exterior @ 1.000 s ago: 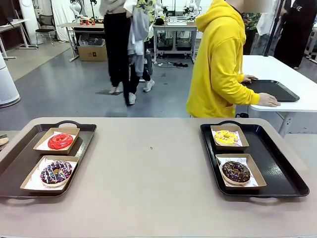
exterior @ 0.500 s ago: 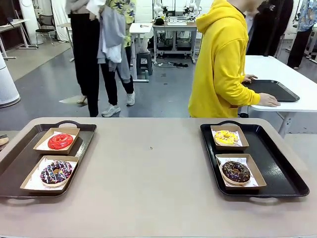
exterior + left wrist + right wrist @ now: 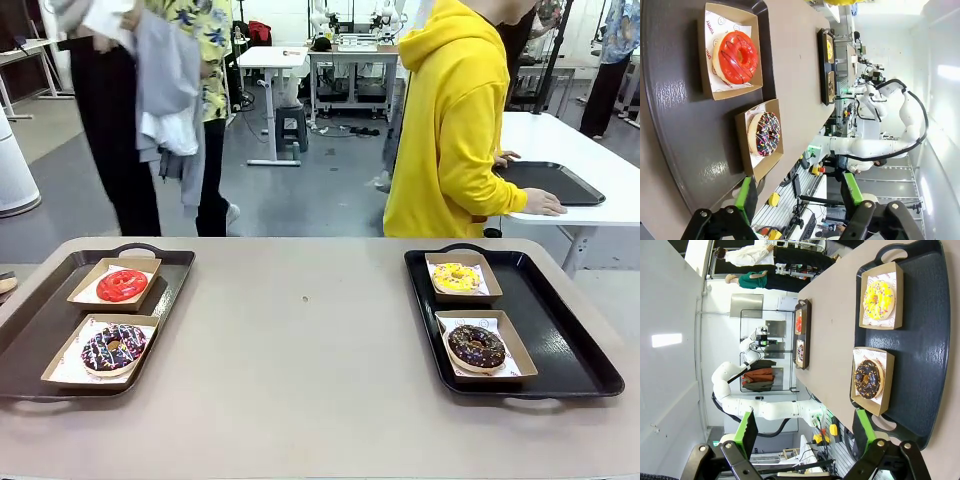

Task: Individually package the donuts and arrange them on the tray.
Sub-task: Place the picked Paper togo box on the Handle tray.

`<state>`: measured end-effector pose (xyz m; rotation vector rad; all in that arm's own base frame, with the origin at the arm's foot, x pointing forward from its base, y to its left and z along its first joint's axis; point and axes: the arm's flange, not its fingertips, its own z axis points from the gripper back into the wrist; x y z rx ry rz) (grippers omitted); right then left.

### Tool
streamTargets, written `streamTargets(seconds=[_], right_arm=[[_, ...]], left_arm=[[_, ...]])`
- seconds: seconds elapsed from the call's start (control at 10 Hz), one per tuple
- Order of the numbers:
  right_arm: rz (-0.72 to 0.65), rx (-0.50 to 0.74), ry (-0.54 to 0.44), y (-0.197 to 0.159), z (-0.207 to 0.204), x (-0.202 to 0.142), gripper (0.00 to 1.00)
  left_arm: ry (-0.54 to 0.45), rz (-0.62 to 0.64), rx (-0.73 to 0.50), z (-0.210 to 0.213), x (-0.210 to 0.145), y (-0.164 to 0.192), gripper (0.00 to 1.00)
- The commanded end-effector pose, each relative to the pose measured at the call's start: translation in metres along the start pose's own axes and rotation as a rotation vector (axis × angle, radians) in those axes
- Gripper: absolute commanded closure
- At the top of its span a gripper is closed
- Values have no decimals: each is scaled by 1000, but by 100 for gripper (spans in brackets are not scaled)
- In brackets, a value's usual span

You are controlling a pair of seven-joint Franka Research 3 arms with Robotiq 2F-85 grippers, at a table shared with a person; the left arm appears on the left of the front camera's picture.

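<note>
Print on the paper liner (image 3: 716,30) under the red-iced donut (image 3: 736,57) reads "YUMMY", while left gripper (image 3: 799,194) and right gripper (image 3: 805,429) are hanging spread wide, grasping nothing.

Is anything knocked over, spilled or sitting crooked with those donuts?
Nothing stands out. The red-iced donut and striped donut sit in boxes on the left tray; the yellow-iced donut and chocolate donut sit boxed on the right tray. No spills or damage show.
</note>
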<state>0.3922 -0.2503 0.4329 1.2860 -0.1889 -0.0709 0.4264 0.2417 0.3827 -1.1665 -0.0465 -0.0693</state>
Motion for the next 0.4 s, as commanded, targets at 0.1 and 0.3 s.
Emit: streamTargets(seconds=[0.1, 0.3], right_arm=[[1, 1, 0, 2, 0, -1, 0], [1, 1, 0, 2, 0, -1, 0]], left_arm=[[-5, 10, 12, 0, -3, -4, 13], [-5, 10, 12, 0, -3, -4, 13]])
